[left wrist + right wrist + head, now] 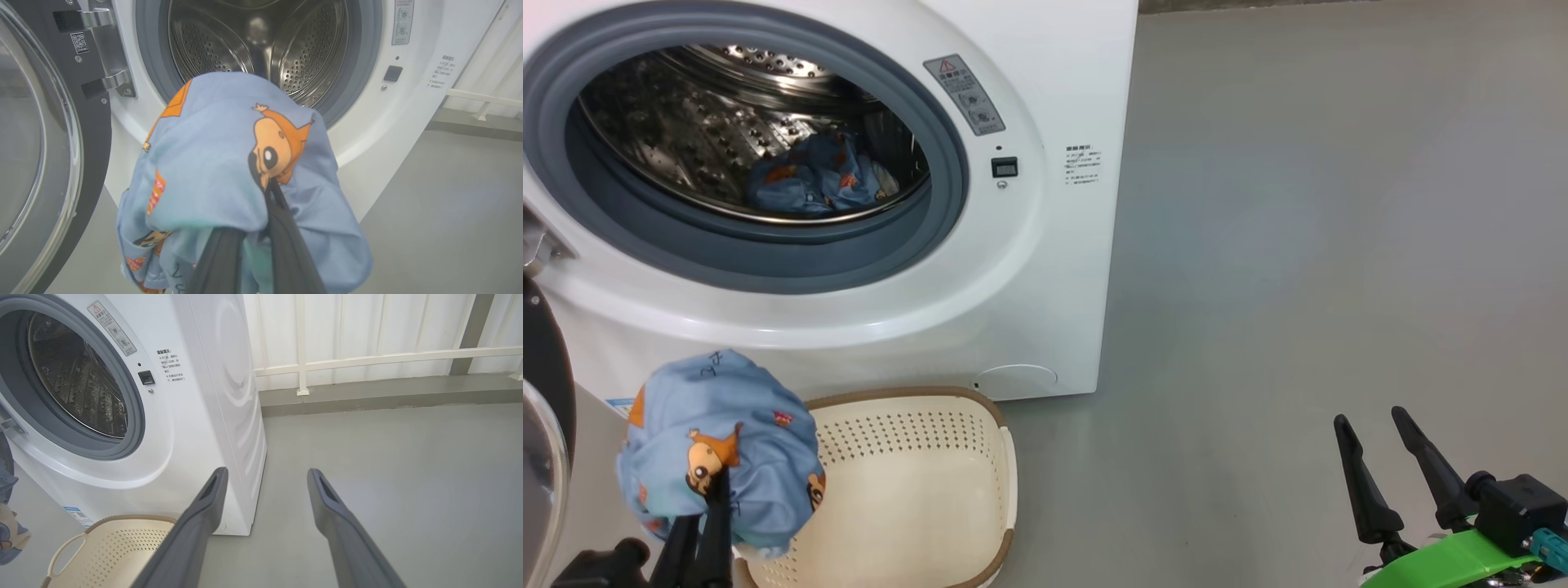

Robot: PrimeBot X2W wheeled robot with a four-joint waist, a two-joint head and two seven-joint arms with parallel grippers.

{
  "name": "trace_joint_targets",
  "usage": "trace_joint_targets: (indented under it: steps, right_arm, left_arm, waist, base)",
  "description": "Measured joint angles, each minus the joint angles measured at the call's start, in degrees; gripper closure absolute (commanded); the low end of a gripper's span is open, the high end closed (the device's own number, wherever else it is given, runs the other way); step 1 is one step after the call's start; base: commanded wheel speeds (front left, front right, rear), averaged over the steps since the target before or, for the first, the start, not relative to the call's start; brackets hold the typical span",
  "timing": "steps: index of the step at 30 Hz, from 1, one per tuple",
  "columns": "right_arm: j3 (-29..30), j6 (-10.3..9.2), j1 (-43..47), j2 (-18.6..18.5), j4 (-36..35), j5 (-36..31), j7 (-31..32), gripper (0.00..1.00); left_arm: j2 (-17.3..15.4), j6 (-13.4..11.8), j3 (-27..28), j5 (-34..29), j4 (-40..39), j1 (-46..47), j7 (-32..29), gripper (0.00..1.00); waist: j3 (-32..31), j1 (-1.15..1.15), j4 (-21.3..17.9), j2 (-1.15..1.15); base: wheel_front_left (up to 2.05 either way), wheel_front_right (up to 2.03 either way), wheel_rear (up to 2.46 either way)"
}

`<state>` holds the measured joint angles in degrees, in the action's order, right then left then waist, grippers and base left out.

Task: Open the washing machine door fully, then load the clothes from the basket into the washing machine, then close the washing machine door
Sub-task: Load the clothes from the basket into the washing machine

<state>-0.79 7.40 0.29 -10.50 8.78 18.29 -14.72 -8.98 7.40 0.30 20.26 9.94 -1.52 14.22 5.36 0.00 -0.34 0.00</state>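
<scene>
The washing machine point(1045, 269) stood on the grey floor point(1323, 245) with its door point(96, 163) swung wide open to the left, glass bowl facing outward. Inside the perforated steel drum point(686, 114), one crumpled blue printed garment point(817, 175) lay at the bottom, toward the front right, just behind the grey-blue gasket point(768, 261); the rest of the drum that showed was bare metal.

The left hand point(719, 490) was clamped on a second bundle of clothes point(719, 416), its two dark fingers pinched together through the blue fabric with its orange cartoon figures. The bundle hung in the air in front of the machine, below the drum opening and above the left side of the basket point(1006, 457).

The basket sat on the floor right against the foot of the machine. The part of its inside that showed was plain cream plastic; its far left corner was hidden behind the bundle.

The right hand point(1372, 418) hovered over the floor well to the right of the machine, fingers spread apart, gripping nothing
</scene>
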Motion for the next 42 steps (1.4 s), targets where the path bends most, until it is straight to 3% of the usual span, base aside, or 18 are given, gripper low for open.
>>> trace_joint_targets:
  steps: [20,33,42]
  right_arm:
    - [-0.08,0.00,-0.03,0.58,-0.86,0.00,0.00,0.00]
    - [-0.59,0.00,-6.99,2.44,-2.04,-0.14,0.00,0.00]
    - [-2.44,0.00,-12.56,4.23,-2.42,-0.16,0.00,0.00]
  left_arm:
    - [0.18,0.00,0.02,-0.12,-1.54,0.67,0.00,1.00]
    - [-4.99,0.00,-1.13,1.94,3.96,23.79,0.40,1.00]
    - [-10.28,0.00,-1.57,2.75,14.97,40.34,0.42,1.00]
  waist:
    - [2.04,0.01,-1.02,0.00]
    - [11.66,0.00,-3.11,0.00]
    - [19.29,0.00,-6.17,0.00]
  base:
    - [0.00,0.00,0.00]
    - [0.00,0.00,0.00]
    - [0.00,0.00,0.00]
